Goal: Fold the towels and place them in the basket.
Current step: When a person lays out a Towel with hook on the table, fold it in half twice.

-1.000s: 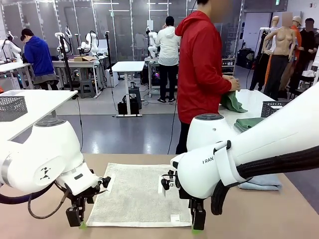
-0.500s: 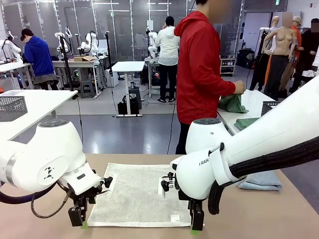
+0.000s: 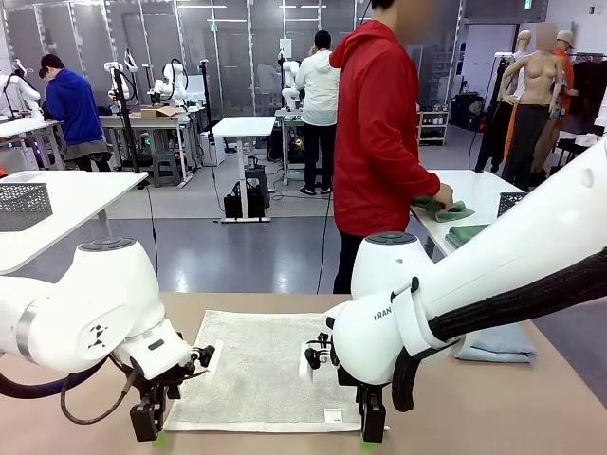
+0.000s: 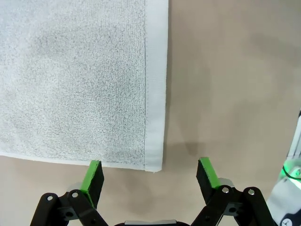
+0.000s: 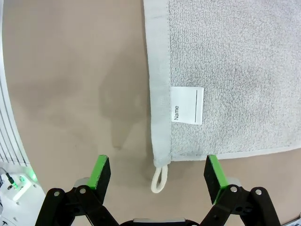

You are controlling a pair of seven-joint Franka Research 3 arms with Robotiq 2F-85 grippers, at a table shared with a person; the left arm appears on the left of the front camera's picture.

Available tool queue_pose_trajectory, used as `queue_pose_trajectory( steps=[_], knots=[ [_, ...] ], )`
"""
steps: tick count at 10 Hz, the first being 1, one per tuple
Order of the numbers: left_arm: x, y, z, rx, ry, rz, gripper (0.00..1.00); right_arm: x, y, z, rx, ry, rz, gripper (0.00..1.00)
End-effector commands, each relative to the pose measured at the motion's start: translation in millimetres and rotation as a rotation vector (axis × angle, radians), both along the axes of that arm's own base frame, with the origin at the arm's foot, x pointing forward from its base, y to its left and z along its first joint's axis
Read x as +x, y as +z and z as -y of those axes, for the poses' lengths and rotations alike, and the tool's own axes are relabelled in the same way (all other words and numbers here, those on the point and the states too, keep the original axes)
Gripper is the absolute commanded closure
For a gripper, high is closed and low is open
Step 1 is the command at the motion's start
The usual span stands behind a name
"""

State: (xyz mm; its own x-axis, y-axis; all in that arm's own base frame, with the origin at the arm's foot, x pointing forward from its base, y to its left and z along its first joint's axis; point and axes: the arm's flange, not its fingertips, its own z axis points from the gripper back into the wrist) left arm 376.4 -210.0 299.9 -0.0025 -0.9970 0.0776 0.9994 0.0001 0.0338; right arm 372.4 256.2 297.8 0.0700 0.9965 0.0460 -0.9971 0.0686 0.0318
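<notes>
A cream-white towel (image 3: 261, 365) lies flat in the middle of the brown table. My left gripper (image 3: 147, 428) hangs open just above its near left corner (image 4: 154, 162), one green pad (image 4: 94, 175) on either side of the corner. Over the near right corner my right gripper (image 3: 370, 431) is open too, straddling the small white loop (image 5: 159, 179) below a "Name" label (image 5: 187, 105). A folded pale blue-grey towel (image 3: 495, 347) lies at the table's right, partly behind my right arm. A dark mesh basket is on the white table at the far left.
A person in a red hoodie (image 3: 379, 133) stands at the far edge, turned to a white table (image 3: 484, 185) with green cloths. Bare brown tabletop (image 4: 235, 84) lies left and right of the cream towel.
Both grippers have sunk a little toward the towel's near corners. The person in red has lowered a green cloth onto the white table.
</notes>
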Motion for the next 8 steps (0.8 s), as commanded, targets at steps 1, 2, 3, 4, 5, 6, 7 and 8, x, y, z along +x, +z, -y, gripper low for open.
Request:
queue_pose_trajectory(
  steps=[1,2,3,4,5,6,7,8],
  knots=[
    [0.4,-6.5,-0.9,-0.030,-0.012,0.007,0.00,7.0,-7.8,-2.7,-0.009,0.004,0.021,0.00],
    [0.2,-7.2,0.2,-0.030,-0.014,0.005,0.00,8.1,-9.2,-3.6,-0.010,0.004,0.021,0.00],
    [-0.8,-8.4,1.4,-0.030,-0.015,0.003,0.00,8.3,-10.0,-3.9,-0.014,0.004,0.017,0.00],
    [-1.0,-9.0,3.0,-0.029,-0.017,0.000,0.00,9.0,-10.3,-4.4,-0.014,0.004,0.014,0.00],
    [-0.6,-9.9,3.1,-0.029,-0.020,-0.003,0.00,9.8,-11.0,-5.2,-0.014,0.007,0.012,0.00],
    [0.2,-10.7,3.6,-0.029,-0.021,-0.009,0.00,10.3,-11.0,-6.2,-0.013,0.010,0.009,0.00],
    [0.6,-11.5,4.3,-0.029,-0.025,-0.012,0.02,10.2,-11.1,-6.9,-0.015,0.012,0.007,0.00],
    [1.5,-12.3,5.2,-0.031,-0.044,-0.006,0.07,10.7,-10.5,-6.9,-0.014,0.016,0.006,0.00]
  ],
)
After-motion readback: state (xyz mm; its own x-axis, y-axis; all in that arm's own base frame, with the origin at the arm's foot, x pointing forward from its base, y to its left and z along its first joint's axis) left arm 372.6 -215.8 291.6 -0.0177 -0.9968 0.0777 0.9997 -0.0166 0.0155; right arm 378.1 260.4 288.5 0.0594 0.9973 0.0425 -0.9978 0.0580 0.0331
